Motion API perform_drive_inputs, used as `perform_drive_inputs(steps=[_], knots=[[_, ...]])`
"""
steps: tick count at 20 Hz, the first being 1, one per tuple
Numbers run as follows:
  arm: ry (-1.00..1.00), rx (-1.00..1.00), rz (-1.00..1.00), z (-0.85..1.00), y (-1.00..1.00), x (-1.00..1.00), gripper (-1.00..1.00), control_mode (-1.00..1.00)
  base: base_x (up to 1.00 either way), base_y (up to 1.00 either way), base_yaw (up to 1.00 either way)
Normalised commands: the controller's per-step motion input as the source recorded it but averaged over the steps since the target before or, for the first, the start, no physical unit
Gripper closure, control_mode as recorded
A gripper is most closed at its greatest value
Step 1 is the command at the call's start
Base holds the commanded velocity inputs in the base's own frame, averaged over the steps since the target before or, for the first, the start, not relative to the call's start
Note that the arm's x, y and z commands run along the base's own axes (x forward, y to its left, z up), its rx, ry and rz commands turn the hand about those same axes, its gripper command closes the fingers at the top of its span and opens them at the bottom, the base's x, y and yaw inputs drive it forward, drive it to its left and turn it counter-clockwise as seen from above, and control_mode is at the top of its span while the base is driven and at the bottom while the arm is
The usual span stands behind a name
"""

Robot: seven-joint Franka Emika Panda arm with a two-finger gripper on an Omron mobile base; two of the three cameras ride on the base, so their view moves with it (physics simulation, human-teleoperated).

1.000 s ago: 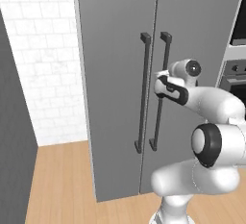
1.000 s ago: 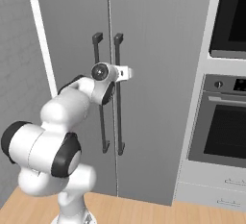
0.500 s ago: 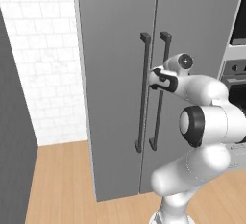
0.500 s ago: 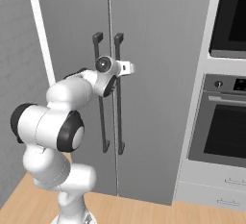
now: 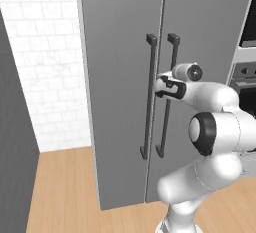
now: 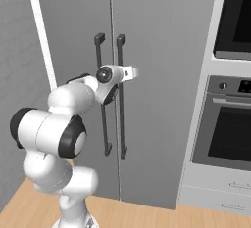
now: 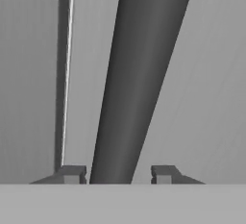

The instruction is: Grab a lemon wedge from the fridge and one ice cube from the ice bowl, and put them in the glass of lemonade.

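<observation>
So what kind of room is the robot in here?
A kitchen, most likely: a tall grey two-door fridge with dark bar handles, a built-in black oven beside it, and a wooden floor. The gripper straddles one handle, fingers apart.

No text, label, brand, number or sign could be read anywhere: the fridge [image 5: 125, 77] doors were plain grey, and the oven [image 6: 230, 124] panel at the right showed no legible marks.

The closed fridge [image 5: 120, 77] stands directly on the wooden floor [image 5: 65, 192].
</observation>
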Motion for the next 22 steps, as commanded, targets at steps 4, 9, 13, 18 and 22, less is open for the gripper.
perform_drive_inputs(steps=[4, 9, 13, 18, 22], knots=[[0.15, 0.03, 0.0, 0.0, -0.43, -1.0, 1.0, -1.0, 0.0, 0.0, 0.0], [0.18, 0.05, 0.0, 0.02, -0.59, -1.0, 1.0, -1.0, 0.0, 0.0, 0.0], [0.19, 0.1, -0.03, 0.01, -0.9, -1.0, 1.0, -1.0, 0.0, 0.0, 0.0], [0.12, 0.09, -0.05, 0.0, -1.0, -1.0, 1.0, -1.0, 0.0, 0.0, 0.0], [0.12, 0.08, -0.07, 0.0, -1.0, -1.0, 1.0, -1.0, 0.0, 0.0, 0.0]])
